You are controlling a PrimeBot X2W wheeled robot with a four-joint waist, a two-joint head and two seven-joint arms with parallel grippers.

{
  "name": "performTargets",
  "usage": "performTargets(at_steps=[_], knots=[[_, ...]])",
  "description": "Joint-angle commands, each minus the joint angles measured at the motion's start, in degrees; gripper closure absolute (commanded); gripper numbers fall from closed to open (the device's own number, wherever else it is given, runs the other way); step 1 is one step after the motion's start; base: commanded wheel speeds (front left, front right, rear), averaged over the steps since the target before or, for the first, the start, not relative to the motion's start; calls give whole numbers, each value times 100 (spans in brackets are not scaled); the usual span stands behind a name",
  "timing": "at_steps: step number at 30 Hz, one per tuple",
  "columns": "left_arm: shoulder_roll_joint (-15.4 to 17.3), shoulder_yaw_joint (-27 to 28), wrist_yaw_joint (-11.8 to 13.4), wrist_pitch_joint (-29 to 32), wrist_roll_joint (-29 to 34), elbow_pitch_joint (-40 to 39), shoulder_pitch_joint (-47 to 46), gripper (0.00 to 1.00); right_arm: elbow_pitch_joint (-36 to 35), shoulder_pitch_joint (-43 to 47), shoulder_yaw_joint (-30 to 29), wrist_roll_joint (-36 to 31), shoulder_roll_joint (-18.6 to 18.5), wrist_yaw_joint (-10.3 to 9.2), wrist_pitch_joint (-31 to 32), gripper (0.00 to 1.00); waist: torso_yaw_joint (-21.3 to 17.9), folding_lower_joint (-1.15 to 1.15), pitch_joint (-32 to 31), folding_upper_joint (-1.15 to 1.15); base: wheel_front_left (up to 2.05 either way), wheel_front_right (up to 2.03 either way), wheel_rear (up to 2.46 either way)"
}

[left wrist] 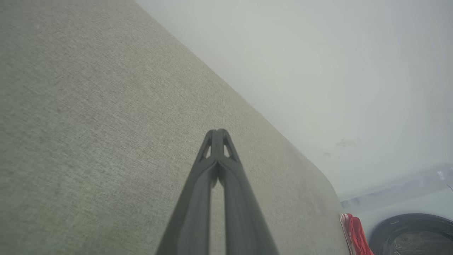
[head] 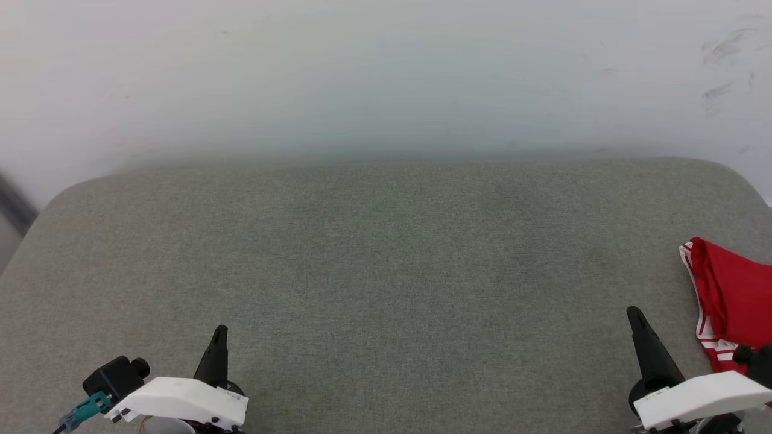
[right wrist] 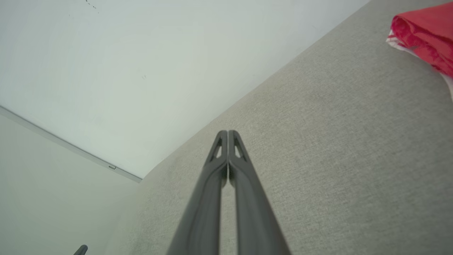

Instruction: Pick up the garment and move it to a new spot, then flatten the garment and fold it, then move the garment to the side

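At cushion (head: 386,271) right edge, garment (head: 733,295) lies bunched; left fingers (head: 217,357) and right fingers (head: 648,349) pressed together, empty.

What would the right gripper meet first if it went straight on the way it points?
Probably only the grey padded surface, then the pale wall behind it. The right gripper, fingers shut, aims past the garment, which lies off to its right. Depth is unclear.

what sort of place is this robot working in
Probably an indoor garment-folding station: a wide grey fabric-covered surface against a plain white wall, with the red garment lying at its right edge.
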Motion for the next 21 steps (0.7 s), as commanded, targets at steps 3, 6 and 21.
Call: performTargets(at_steps=[3, 6, 21], knots=[[-31, 138, -99, 80, -277, -45, -197, 100, 9, -196, -25, 372, 3, 0, 27, 100, 5, 0, 14, 0, 0, 0, 0], [-71, 198, -144, 135, -450, -39, -215, 100, 52, -223, -34, 593, 3, 0, 35, 100, 10, 0, 25, 0, 0, 0, 0], [-245, 490, -349, 385, -1237, -9, -292, 100, 244, -401, -79, 1613, 5, 0, 88, 100, 31, 0, 82, 0, 0, 0, 0]])
